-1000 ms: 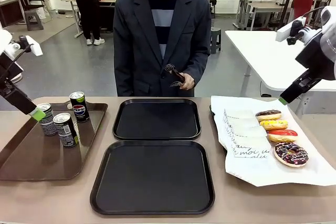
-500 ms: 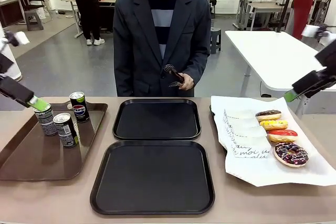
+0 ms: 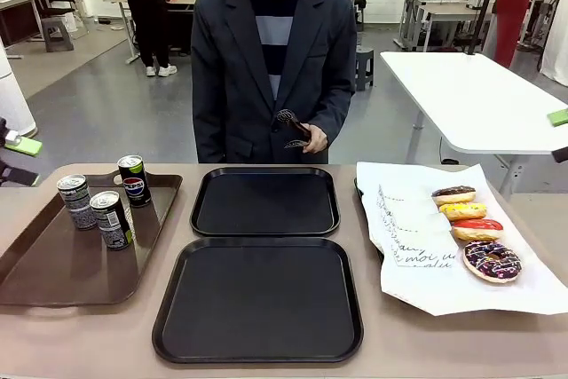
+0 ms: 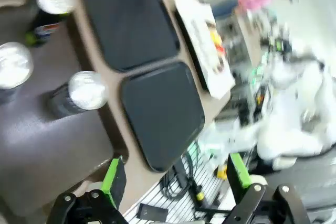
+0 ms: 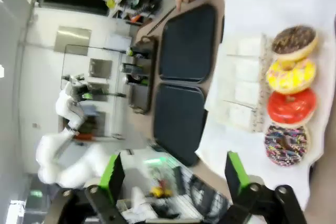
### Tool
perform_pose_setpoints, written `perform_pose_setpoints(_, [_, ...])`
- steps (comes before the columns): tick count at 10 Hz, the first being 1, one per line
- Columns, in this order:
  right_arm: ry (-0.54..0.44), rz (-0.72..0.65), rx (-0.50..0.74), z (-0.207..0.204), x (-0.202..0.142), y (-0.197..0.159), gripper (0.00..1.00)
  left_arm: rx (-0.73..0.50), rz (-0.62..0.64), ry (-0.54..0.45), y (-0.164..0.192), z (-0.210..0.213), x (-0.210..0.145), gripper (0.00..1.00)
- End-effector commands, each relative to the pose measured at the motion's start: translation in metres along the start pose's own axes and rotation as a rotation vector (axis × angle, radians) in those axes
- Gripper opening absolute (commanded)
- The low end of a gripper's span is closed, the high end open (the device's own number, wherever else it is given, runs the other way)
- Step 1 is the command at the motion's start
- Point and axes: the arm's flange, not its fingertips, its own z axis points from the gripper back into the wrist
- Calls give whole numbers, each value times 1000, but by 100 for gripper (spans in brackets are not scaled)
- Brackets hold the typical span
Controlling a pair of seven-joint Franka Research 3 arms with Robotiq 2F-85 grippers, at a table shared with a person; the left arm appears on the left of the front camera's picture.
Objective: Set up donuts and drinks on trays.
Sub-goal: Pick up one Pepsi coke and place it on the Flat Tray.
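Two black trays lie mid-table, a far tray (image 3: 264, 201) and a near tray (image 3: 257, 301), both bare. Three drinks (image 3: 111, 219) stand upright on a brown tray (image 3: 53, 264) at the left. Several donuts (image 3: 477, 229) lie in a row on white paper at the right, beside white paper sleeves (image 3: 413, 219). My left gripper (image 3: 19, 161) hangs at the picture's left edge, above the table's corner and apart from the cans. In its wrist view the left gripper (image 4: 176, 174) is open, high over the cans (image 4: 86, 90). My right gripper (image 3: 560, 135) is at the right edge. It is open (image 5: 173, 174), high above the donuts (image 5: 291, 106).
A person stands at the far side of the table holding dark tongs (image 3: 293, 128) at waist height. The white paper (image 3: 461, 286) overhangs a dark tray at the right. A white table (image 3: 461, 95) stands behind on the right.
Both arms have drawn back outward. The left gripper went from beside the cans to the left edge. The right gripper went from above the paper's far corner to the right edge.
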Motion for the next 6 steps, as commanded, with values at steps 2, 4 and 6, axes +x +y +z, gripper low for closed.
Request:
perform_pose_setpoints(2, [-97,-199,37,57,-3,-44,100,52,124,-89,39,35,-6,100])
perform_pose_setpoints(4, [-55,-231,-24,72,-5,-76,100,83,156,-122,49,58,-11,100])
perform_pose_setpoints(6, [-25,-268,-58,74,-4,-89,100,103,163,-161,49,75,-20,100])
